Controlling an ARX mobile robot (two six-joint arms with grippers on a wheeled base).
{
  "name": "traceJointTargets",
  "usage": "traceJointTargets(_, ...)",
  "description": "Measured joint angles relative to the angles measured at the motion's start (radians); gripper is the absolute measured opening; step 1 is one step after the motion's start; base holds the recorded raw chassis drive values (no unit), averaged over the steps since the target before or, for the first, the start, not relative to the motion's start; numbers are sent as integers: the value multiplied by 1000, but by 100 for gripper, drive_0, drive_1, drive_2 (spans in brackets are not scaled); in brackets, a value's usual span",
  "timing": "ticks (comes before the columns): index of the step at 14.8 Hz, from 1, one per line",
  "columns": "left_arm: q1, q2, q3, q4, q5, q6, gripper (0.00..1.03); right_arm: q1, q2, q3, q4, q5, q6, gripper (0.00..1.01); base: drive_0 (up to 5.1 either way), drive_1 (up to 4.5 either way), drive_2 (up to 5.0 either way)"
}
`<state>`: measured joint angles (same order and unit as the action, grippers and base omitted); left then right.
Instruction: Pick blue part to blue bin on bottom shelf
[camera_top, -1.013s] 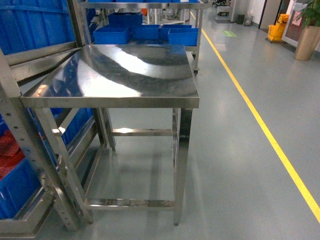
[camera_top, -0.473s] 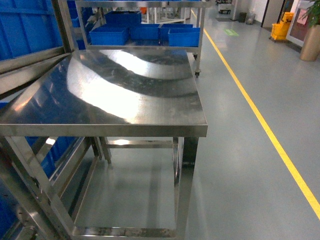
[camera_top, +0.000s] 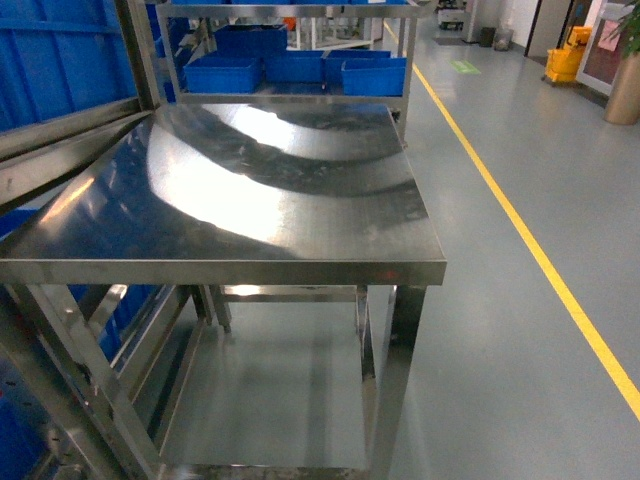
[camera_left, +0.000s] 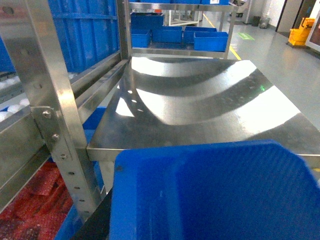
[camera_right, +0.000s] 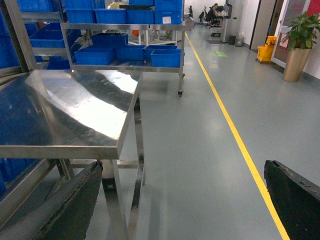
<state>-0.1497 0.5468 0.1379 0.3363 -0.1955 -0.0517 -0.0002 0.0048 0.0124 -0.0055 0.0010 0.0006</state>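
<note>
A large blue part (camera_left: 210, 195) fills the lower half of the left wrist view, close to the camera and over the place of the left gripper's jaws, which it hides. A black finger (camera_left: 95, 222) shows along its lower left edge. My right gripper (camera_right: 182, 200) is open, its black fingertips (camera_right: 65, 210) wide apart over bare floor. The steel rack (camera_left: 50, 100) stands at the left. Low in it I see red material (camera_left: 35, 200) and the edge of a blue bin (camera_left: 67, 225). The bottom shelf itself is hidden behind the rack's post. Neither gripper shows in the head view.
A steel table (camera_top: 260, 190) stands straight ahead beside the rack, also in the wrist views (camera_left: 200, 110) (camera_right: 65, 105). Behind it is a cart with several blue bins (camera_top: 290, 70). A yellow floor line (camera_top: 530, 250) runs along the right, with open grey floor beside it.
The head view has closed in on the table, which now looks larger and sits further right. The rack's red material has slid out of view at the left.
</note>
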Motion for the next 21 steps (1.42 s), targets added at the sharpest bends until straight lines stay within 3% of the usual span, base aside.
traceJointTargets(21,3,-2,0,1,-3,0,44,0,0,0,2,-1,0,98,-501,245,245)
